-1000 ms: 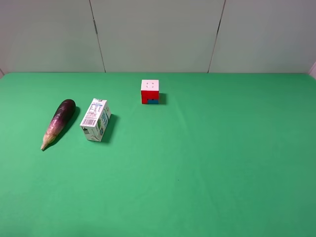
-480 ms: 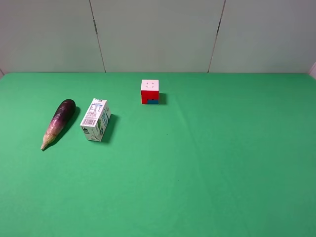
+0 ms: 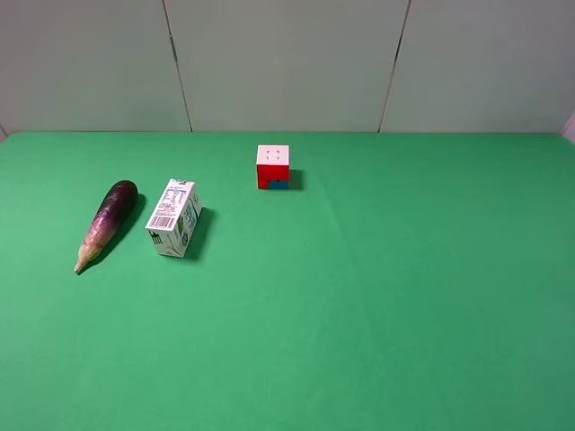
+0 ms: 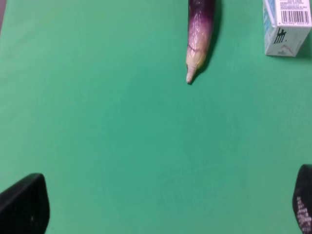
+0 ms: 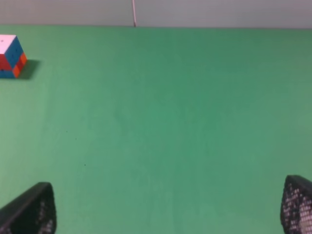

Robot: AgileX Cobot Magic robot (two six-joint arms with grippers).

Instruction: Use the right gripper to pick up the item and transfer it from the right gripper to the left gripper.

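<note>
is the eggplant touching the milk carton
Apart. The exterior high view shows a strip of bare green table between the eggplant and the milk carton; the left wrist view shows the same gap.

Neither arm shows in the high view. In the left wrist view, the left end effector [image 4: 161,209] has its two black fingers spread wide, one fingertip [image 4: 24,204] at one lower corner of that picture and the other at the opposite edge, with nothing between them. It hangs above the bench, touching nothing. In the right wrist view, the right end effector [image 5: 165,207] is likewise spread wide, its textured black fingertips [image 5: 31,209] at the two lower corners, nothing between them, clear of the bench surface.
</note>
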